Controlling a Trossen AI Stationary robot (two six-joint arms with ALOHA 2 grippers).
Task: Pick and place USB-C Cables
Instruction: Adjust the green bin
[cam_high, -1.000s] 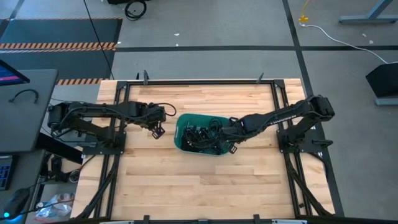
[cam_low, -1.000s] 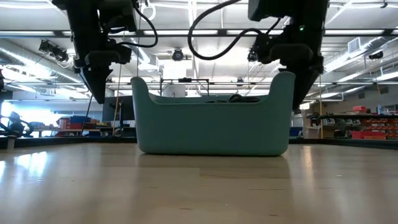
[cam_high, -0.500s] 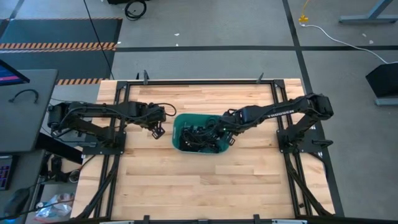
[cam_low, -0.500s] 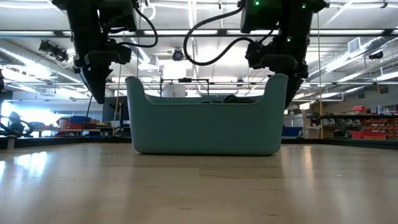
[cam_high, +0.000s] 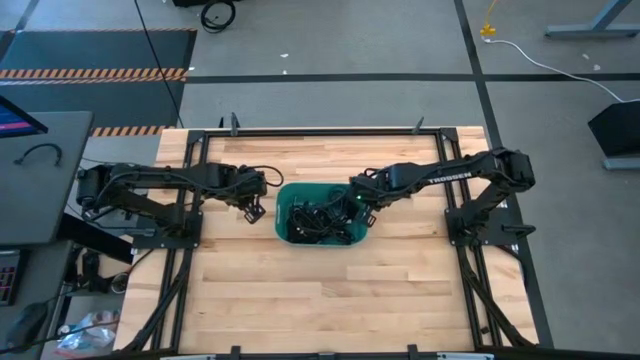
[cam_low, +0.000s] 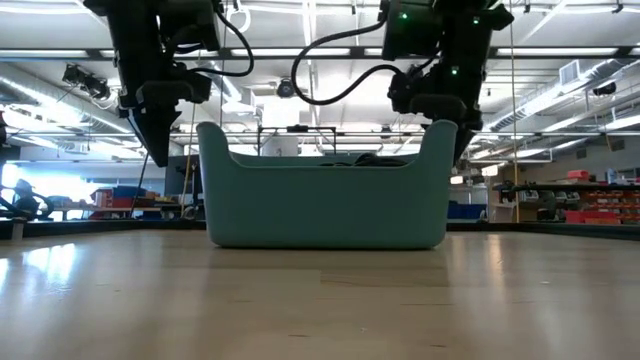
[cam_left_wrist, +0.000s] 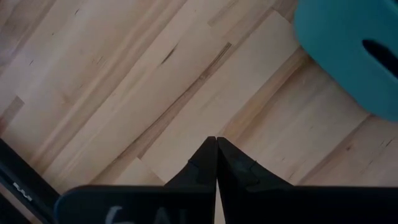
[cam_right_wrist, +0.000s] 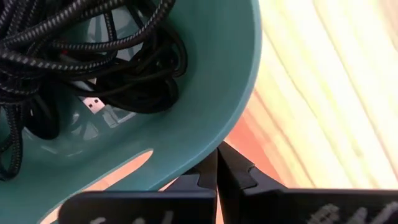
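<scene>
Right gripper (cam_high: 364, 212) at the teal tub (cam_high: 284, 200) — closed, holding nothing.
USB-C cables (cam_high: 318, 218) lie inside; left gripper (cam_high: 252, 211) — closed, empty — hovers beside.

Open bare table (cam_high: 300, 290) all around the teal tub (cam_high: 284, 206), its walls ringing tangled cables (cam_right_wrist: 81, 56).

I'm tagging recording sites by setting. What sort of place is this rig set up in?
Most likely an industrial lab or workshop: the wooden table stands on a bare concrete floor with hazard-striped matting, and the low view shows strip lights and stocked shelving behind the teal tub.
</scene>
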